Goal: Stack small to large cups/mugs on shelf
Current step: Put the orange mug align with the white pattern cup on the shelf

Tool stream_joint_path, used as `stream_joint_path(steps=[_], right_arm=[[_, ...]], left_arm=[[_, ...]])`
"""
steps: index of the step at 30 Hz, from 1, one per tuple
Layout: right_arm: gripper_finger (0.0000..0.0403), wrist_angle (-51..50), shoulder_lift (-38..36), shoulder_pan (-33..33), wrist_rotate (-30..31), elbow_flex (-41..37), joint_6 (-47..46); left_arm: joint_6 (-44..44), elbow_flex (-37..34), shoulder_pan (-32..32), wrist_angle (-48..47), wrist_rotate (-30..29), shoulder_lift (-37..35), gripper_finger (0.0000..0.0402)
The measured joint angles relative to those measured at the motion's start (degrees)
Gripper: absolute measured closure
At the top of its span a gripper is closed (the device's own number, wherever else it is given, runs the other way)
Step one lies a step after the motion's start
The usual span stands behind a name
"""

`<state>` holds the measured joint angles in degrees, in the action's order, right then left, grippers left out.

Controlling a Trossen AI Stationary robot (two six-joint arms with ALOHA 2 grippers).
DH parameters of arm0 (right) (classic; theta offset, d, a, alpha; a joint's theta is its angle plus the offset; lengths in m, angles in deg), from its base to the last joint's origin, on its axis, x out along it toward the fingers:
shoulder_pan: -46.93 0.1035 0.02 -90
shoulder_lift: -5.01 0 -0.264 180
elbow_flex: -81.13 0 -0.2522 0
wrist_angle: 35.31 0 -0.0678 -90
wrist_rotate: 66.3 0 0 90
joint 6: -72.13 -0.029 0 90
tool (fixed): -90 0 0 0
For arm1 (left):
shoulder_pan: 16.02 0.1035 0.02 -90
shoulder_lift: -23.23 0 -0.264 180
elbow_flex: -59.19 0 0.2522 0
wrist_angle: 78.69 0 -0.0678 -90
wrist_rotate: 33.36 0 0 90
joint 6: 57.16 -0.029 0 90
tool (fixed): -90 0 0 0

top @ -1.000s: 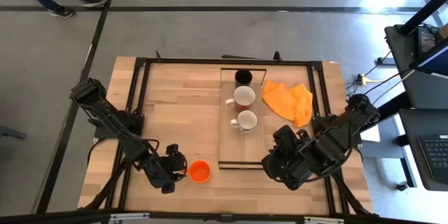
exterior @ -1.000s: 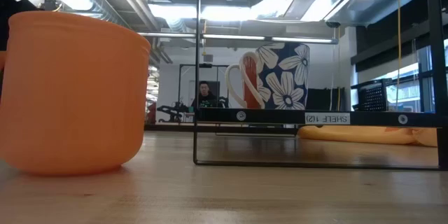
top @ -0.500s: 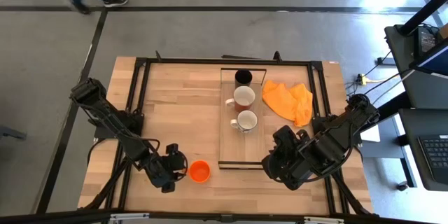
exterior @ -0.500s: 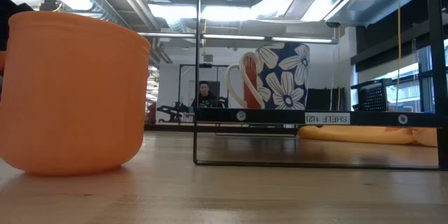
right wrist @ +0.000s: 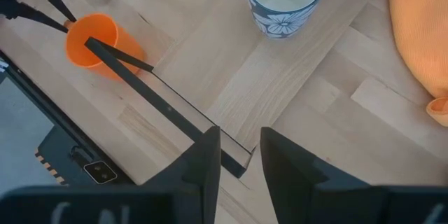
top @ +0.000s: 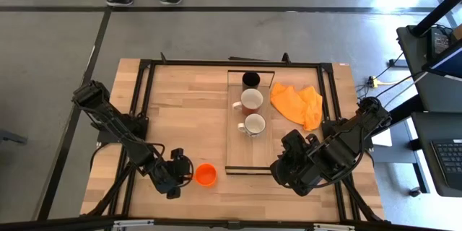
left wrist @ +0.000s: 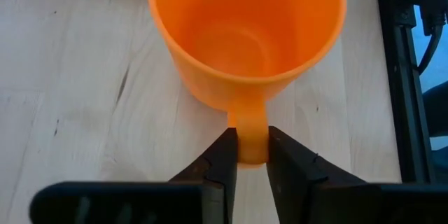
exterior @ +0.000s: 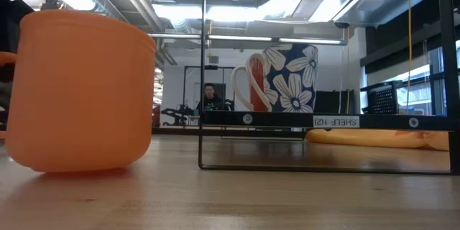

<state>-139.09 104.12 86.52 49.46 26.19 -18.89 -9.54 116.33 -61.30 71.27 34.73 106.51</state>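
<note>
Down at the front edge we've got the left gripper (left wrist: 250,155) pinching the orange cup (left wrist: 246,33) by its handle; it's still on the table, so the lift toward the shelf (top: 250,164) hasn't started yet.

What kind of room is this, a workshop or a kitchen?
Most likely a robotics lab or workshop. Two robot arms flank a wooden table on a bare concrete floor, exposed ducts run overhead, and a computer desk stands alongside.

High view overhead; low view table-level; both share orange cup (top: 206,175).
</note>
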Motion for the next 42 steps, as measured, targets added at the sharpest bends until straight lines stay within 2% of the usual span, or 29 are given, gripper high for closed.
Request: stream_joint_path(steps=[6, 15, 21, 24, 30, 36, 42], right_arm=[[0.0298, 0.00, 0.00, -0.02, 0.02, 0.00, 0.00], [0.0298, 0.00, 0.02, -0.02, -0.33, 0.00, 0.00], [0.0298, 0.00, 0.02, -0.04, -0.33, 0.00, 0.00], [0.0298, 0.00, 0.02, -0.04, -0.35, 0.00, 0.00], [0.0298, 0.00, 0.02, -0.04, -0.48, 0.00, 0.00], [0.0298, 0.00, 0.02, -0.04, -0.46, 0.00, 0.61], [0.0298, 0.00, 0.02, -0.04, -0.30, 0.00, 1.21]], left_arm=[[0.18, 0.18, 0.00, -0.33, 0.04, 0.00, 0.0343], [-2.31, 8.24, 1.89, -17.27, -2.38, -0.15, 0.0344], [-4.73, 9.95, 4.34, -17.98, -1.86, -0.39, 0.0345], [-4.71, 10.05, 6.11, -19.20, -2.44, -2.56, 0.0345], [-3.33, 10.05, 6.71, -25.31, -5.53, -11.44, 0.0346], [-5.85, 10.05, 10.75, -23.07, -5.25, -16.61, 0.0346], [-12.42, 10.05, 17.03, -17.49, 1.19, -15.58, 0.0346]])
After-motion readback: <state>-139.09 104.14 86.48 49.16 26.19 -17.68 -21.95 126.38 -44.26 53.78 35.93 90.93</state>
